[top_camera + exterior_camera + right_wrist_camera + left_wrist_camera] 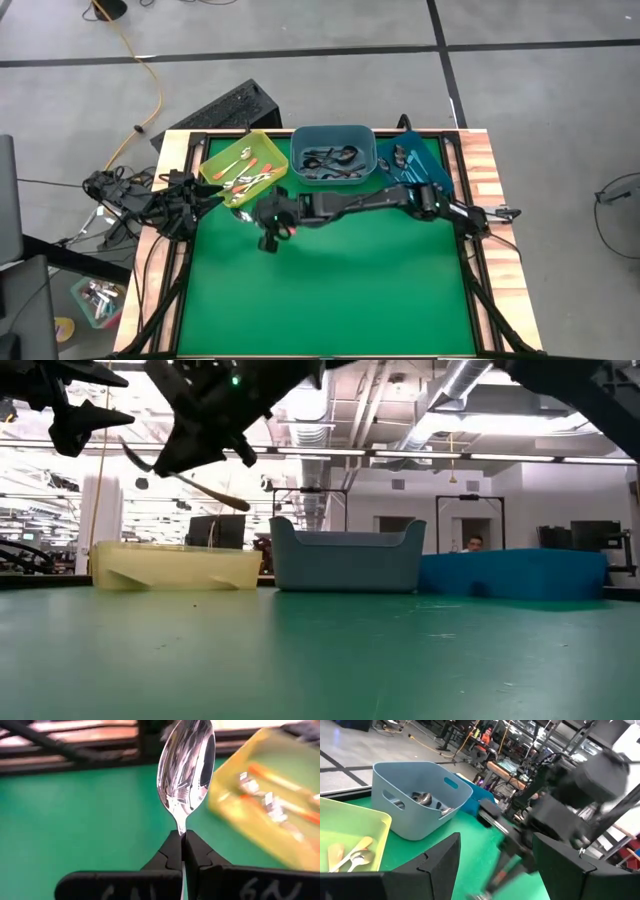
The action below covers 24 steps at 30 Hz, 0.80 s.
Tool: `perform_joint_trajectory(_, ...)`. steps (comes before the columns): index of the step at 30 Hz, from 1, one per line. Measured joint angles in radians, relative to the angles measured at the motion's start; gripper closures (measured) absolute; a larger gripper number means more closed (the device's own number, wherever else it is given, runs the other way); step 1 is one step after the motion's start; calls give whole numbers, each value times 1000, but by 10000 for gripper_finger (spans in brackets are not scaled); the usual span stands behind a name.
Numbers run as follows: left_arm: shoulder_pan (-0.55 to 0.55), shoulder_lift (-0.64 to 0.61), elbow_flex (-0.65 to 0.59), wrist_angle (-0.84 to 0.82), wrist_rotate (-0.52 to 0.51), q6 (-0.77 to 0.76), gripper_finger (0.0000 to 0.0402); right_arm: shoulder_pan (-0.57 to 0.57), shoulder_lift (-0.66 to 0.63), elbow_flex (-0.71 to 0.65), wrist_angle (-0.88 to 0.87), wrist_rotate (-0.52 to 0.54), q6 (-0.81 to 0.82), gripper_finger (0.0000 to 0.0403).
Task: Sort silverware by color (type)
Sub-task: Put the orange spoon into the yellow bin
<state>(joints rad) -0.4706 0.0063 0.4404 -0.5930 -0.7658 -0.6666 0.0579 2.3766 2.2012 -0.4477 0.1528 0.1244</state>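
Left of the yellow bin [243,163], the left gripper [192,203] waits, fingers spread and holding nothing. The right gripper [183,851], just in front of that bin, is clenched on 1 spoon [186,767] at the neck. I'd carry it level over the bin before letting go. Only the right wrist view shows that pinch; the high view shows all 3 bins.
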Motion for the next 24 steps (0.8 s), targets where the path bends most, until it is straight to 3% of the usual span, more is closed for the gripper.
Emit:
perform_joint_trajectory(10, 0, 0, 0, 8, -4, -11, 173, -136, 1, 2, 293, -1, -30, 396)
perform_joint_trajectory(18, 0, 0, 0, 8, -75, -36, 173, -218, 1, 2, 457, -4, -151, 396)
perform_joint_trajectory(24, 0, 0, 0, 8, -88, -79, 173, -267, 40, -3, 596, -98, -234, 396)
